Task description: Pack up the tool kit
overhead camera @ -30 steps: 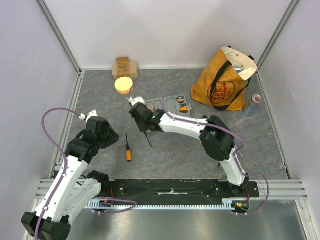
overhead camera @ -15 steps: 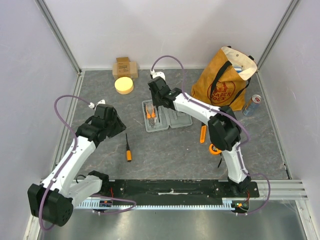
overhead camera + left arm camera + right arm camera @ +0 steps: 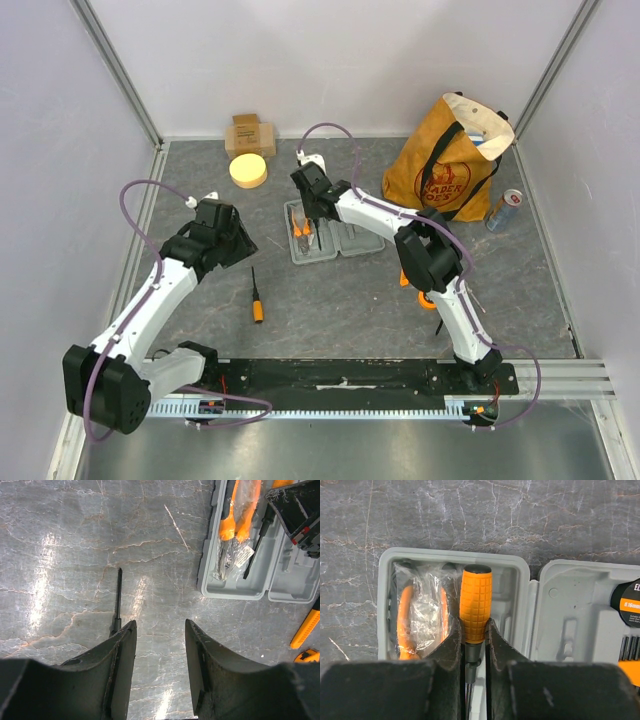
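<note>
2 drivers seen | R grip [image 3: 474,645] pinched tight on orange-handled driver [image 3: 475,602], held over left half of open case [image 3: 235,589], beside bagged pliers [image 3: 406,615] lying in it | case flat on table [image 3: 350,300], mid-rear | L grip [image 3: 160,630] spread, empty, over table; 2nd driver [image 3: 118,597] lies loose just ahead, apart from case

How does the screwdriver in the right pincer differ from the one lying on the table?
The held screwdriver is clamped in the right pincer over the open case; the loose screwdriver lies free on the table. The held one is beside the bagged pliers; the loose one lies alone. Both have orange handles.
</note>
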Robot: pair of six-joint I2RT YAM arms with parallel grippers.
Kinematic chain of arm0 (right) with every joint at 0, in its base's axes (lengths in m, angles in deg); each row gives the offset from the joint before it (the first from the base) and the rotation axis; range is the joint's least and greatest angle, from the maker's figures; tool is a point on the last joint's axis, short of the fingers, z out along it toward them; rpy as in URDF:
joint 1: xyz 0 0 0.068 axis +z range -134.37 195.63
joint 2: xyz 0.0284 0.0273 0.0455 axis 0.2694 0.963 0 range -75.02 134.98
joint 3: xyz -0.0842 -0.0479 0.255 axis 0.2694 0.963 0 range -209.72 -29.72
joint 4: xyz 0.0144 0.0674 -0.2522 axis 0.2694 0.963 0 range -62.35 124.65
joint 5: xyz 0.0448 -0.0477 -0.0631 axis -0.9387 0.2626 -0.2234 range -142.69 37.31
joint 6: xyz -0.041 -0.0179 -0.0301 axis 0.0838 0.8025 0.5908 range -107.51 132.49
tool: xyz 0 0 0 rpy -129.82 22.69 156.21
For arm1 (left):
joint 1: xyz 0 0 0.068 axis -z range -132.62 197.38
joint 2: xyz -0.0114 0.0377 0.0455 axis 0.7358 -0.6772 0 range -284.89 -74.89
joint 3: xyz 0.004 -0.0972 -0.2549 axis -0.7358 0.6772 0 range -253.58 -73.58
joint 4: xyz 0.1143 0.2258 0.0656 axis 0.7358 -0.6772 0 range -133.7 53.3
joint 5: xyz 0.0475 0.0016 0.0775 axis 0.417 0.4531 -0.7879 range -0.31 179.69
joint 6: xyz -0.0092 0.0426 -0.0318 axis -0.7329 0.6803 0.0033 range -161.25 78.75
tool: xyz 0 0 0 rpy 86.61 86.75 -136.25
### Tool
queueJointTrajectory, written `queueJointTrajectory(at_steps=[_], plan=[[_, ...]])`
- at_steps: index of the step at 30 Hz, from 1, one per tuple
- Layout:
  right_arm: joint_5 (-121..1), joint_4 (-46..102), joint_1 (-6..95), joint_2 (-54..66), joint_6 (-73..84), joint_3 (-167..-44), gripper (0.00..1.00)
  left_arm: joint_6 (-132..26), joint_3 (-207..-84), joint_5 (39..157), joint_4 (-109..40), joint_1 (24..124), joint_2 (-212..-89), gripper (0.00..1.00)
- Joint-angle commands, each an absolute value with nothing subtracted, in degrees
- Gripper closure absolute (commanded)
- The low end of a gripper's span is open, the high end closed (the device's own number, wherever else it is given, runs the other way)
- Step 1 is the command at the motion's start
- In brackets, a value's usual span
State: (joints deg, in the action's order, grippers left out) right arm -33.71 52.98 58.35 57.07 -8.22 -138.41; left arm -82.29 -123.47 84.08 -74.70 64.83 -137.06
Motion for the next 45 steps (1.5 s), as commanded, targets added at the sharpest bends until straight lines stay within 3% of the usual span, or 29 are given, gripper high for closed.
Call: queueJointTrajectory(at_steps=[1, 9, 20, 22, 24, 25, 42, 45], plan=[[-31.2, 51.4, 58.0, 57.9, -6.9, -141.7, 0.94, -79.8, -126.2, 84.5, -72.1, 65.0, -138.3, 0.5], [-32.8, 52.1, 58.1, 59.5, -8.8, -142.2, 0.87, -79.1, -126.9, 85.5, -71.5, 65.0, -139.8, 0.5], [-33.5, 53.9, 58.1, 57.5, -10.5, -141.8, 0.69, -78.9, -127.7, 86.4, -70.2, 65.0, -140.4, 0.5], [-34.1, 53.8, 58.1, 56.6, -10.5, -141.7, 0.7, -78.8, -128.2, 86.7, -69.8, 65.0, -141.0, 0.5], [-34.6, 54.0, 58.1, 56.0, -10.2, -141.5, 0.86, -78.6, -128.9, 87.0, -69.6, 65.0, -141.7, 0.5], [-34.9, 53.9, 58.1, 55.8, -10.1, -141.4, 0.86, -78.6, -129.2, 87.1, -69.5, 65.0, -141.9, 0.5], [-38.9, 55.3, 58.1, 53.8, -11.6, -137.7, 0.94, -77.6, -132.3, 90.9, -66.8, 65.0, -146.7, 0.5], [-39.5, 55.4, 58.0, 53.5, -11.7, -137.0, 0.86, -77.2, -133.4, 91.6, -66.1, 65.0, -148.4, 0.5]])
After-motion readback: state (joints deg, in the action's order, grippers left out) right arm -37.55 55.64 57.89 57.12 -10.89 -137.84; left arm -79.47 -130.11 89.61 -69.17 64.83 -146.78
